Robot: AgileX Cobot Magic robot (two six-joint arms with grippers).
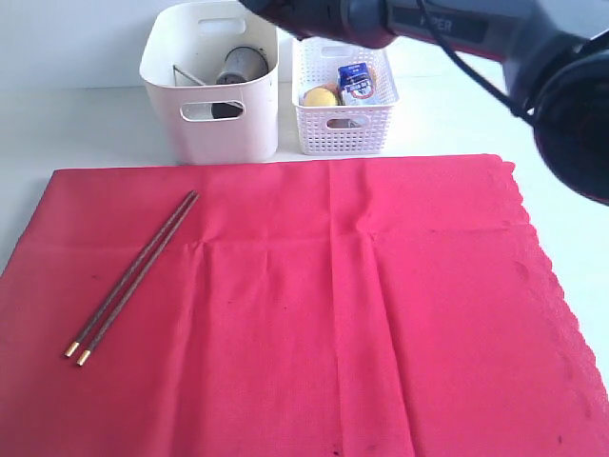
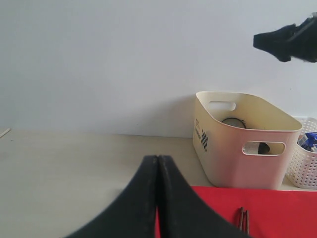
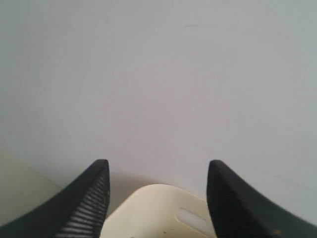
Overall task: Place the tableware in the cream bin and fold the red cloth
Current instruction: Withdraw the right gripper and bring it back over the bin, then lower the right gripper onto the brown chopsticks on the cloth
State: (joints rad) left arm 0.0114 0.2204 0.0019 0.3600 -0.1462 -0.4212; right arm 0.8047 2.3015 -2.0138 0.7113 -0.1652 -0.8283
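Red cloth [image 1: 381, 314] across white table [image 1: 76, 133] before pale wall [image 2: 99, 59]; left tool [image 2: 157, 159] clenched, right tool [image 3: 157, 163] spread above cream bin [image 3: 153, 206].

The chopsticks [image 1: 133, 278] are lying on the cloth [image 1: 381, 305], at left. Behind it, the bin [image 1: 228, 133] is standing left of the basket [image 1: 344, 131].

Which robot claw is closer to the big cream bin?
The right claw. It hovers open just above the cream bin, whose rim shows right below it. The left claw is shut, high over the table, with the bin well ahead.
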